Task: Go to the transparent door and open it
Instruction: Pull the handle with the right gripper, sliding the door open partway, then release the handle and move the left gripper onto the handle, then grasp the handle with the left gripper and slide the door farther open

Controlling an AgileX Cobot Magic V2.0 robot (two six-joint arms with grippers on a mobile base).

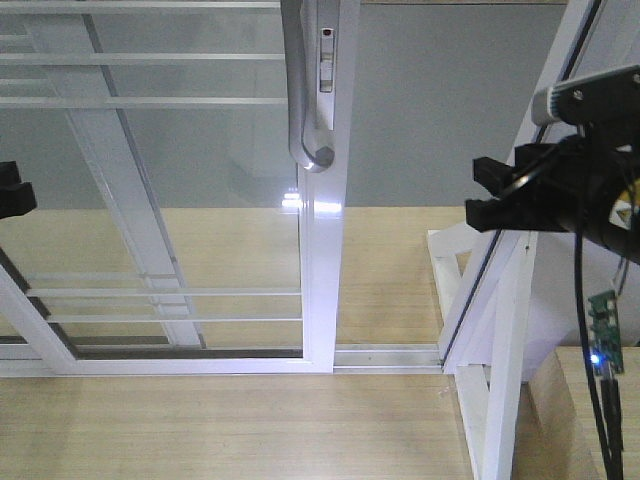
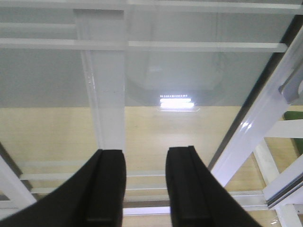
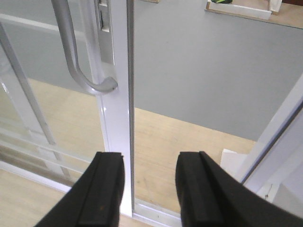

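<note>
At the bottom of the right wrist view, right gripper [image 3: 149,158] with jaws spread wide; grips nothing. Straight beyond the gap, white stile of the transparent door [image 3: 117,123], not touched. Up and left of it, curved silver-grey handle [image 3: 71,56], fixed on the same stile, free of any finger. On the other side, left gripper [image 2: 145,156] also with jaws apart and empty; faces the glass and its thin white bars [image 2: 203,46], apart from them. From the front camera, door at centre-left, handle high on its stile, a small latch [image 1: 326,62] just beside it. Right gripper to the right of the stile, well apart from the handle; left gripper at the left edge, only partly in view. Under the door, bottom track [image 1: 385,357] on a light wooden floor [image 1: 220,425]; at the right, bare white frame post [image 1: 503,390].
</note>
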